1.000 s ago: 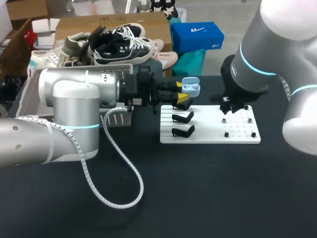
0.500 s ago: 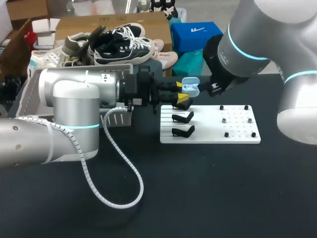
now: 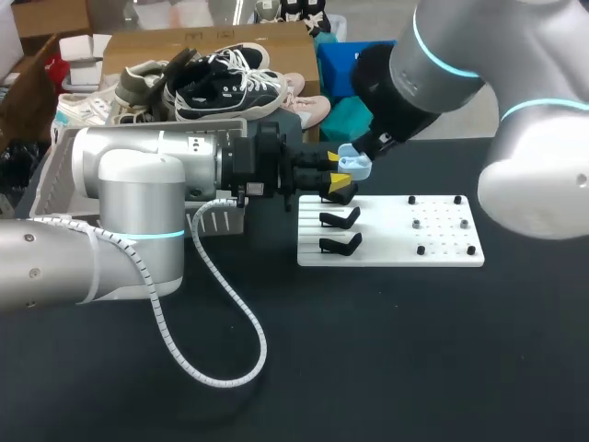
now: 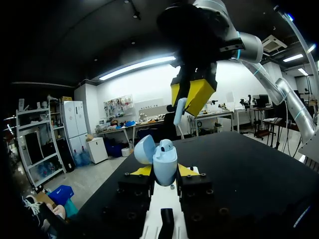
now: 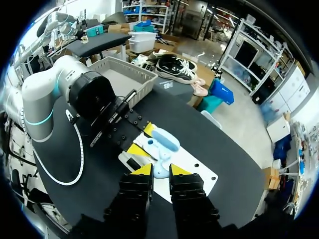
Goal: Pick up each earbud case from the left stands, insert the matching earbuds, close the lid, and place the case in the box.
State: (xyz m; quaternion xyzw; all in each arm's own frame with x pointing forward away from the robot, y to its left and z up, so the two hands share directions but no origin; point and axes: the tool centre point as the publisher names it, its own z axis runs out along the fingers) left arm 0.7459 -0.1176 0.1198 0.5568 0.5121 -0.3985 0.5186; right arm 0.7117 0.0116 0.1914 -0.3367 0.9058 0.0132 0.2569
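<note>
Closed from two sides on the pale blue earbud case (image 4: 165,162), the left gripper (image 4: 163,172) is holding it with the lid swung open — a steady socket beside the stand board (image 3: 396,241). The right gripper (image 4: 193,94) is pinching a pale blue earbud (image 4: 179,112) just over that opening, apparently lining up insertion; the box (image 5: 122,79) is sitting beside the left arm.

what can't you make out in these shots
1. Head view: the right gripper's earbud, hard to make out between the fingers.
2. Head view: most of the box, behind the left arm.
3. Right wrist view: inside of the open case, too small to tell whether an earbud sits there.
</note>
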